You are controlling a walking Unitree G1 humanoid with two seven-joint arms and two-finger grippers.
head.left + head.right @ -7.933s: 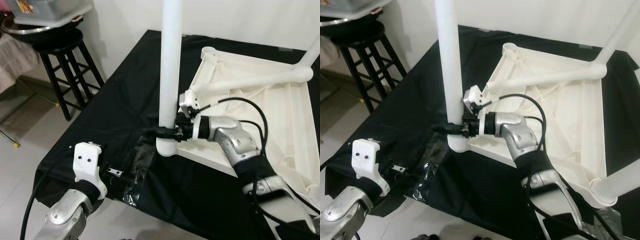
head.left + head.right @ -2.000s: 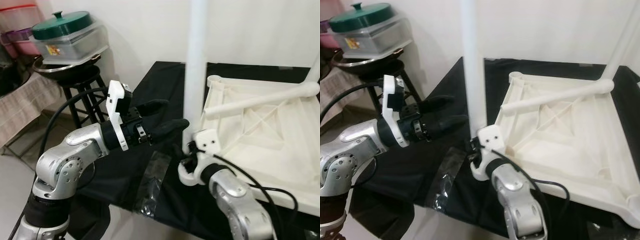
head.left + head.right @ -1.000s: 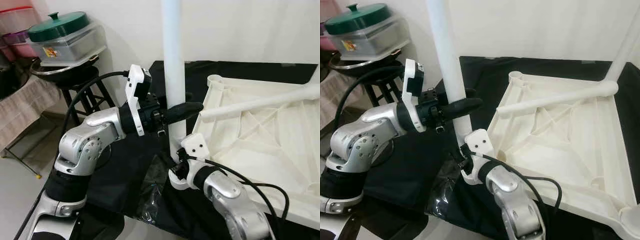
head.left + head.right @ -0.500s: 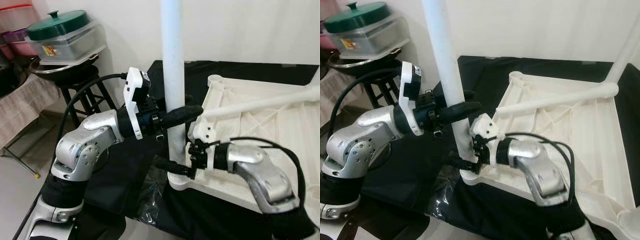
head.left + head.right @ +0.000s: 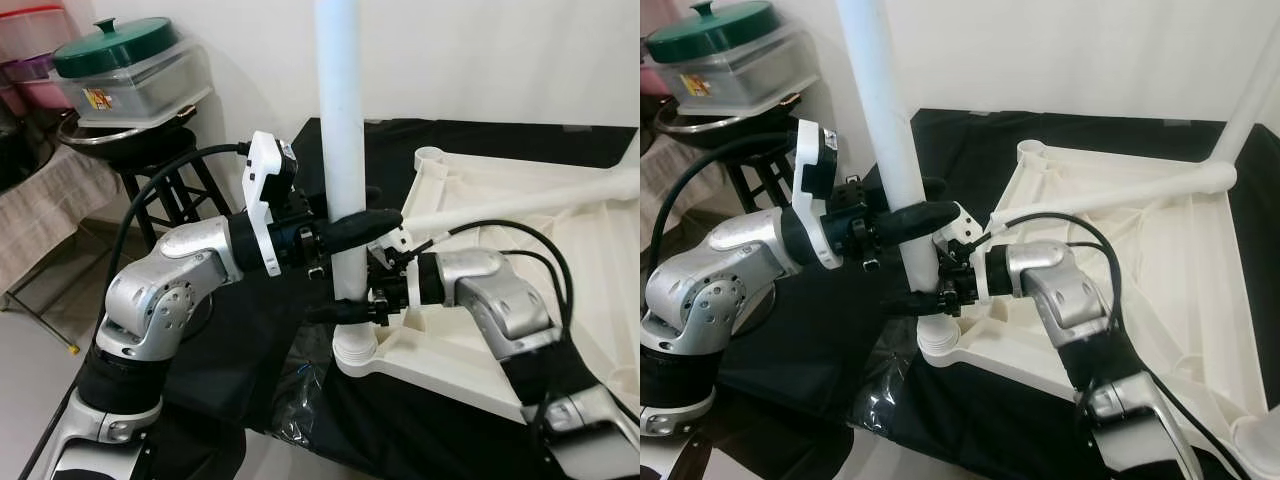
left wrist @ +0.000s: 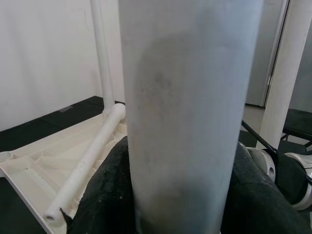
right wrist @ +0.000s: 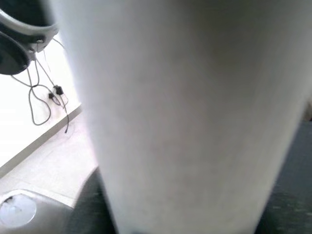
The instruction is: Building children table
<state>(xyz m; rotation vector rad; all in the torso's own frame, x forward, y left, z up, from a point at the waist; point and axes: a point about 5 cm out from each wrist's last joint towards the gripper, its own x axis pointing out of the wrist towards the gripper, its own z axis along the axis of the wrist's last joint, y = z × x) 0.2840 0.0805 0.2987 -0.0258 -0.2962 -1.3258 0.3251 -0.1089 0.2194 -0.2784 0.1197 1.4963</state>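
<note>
Both grippers grasp the upright white leg [image 5: 340,150], left gripper [image 5: 365,222] above right gripper [image 5: 345,312], its long axis vertical over the corner socket [image 5: 357,355] of the upturned tabletop [image 5: 560,290] on the black surface [image 5: 250,340].

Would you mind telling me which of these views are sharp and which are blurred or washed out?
Left and right eye views: evenly lit and sharp on both arms and the upright white leg. Left wrist view: the leg is close and slightly soft, the lying leg behind is clear. Right wrist view: the leg is a featureless out-of-focus blur, with bright washed-out floor beside it.
</note>
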